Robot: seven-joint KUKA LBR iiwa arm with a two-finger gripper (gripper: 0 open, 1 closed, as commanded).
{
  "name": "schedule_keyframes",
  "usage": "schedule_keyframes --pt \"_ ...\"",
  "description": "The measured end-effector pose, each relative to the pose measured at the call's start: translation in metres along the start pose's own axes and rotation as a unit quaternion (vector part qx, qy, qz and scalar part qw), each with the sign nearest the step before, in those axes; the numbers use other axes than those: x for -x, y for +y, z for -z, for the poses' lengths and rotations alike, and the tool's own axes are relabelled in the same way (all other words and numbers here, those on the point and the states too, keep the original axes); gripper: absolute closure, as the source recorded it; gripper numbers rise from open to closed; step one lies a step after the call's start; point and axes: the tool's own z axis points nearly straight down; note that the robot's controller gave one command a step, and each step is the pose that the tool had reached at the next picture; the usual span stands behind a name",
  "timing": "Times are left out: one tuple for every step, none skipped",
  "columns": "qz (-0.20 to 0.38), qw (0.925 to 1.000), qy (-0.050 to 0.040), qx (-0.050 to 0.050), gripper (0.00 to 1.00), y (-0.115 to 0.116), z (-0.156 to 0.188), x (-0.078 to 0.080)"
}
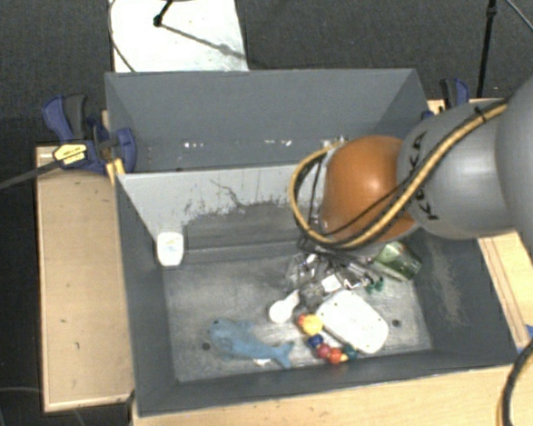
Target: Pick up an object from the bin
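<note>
Gripper [321, 276] was down low in the grey bin [269, 125], under the arm's orange cover [360, 185]. Couldn't tell whether it was spread or pressed together, too much hidden. Nearest to it was a white rounded object [353, 324], just below it toward the bin's front. String of coloured beads [322, 344] touched that object's left edge. Small white piece [281, 310] sat just below-left of the gripper, green object [398, 259] near its right. Blue toy [249, 342] lay further left; white cup [170, 249] well apart on the far left.
</note>
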Motion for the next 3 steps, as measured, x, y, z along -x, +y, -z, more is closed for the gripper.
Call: schedule_keyframes --pt "0.000 1.0000 -0.0053 0.000 1.00 -0.009 0.001 0.009" --pt "0.002 1.0000 0.0013 0.001 1.00 -0.026 0.037 -0.017" --pt "-0.001 1.0000 -0.0004 -0.001 1.00 -0.035 0.059 -0.021"
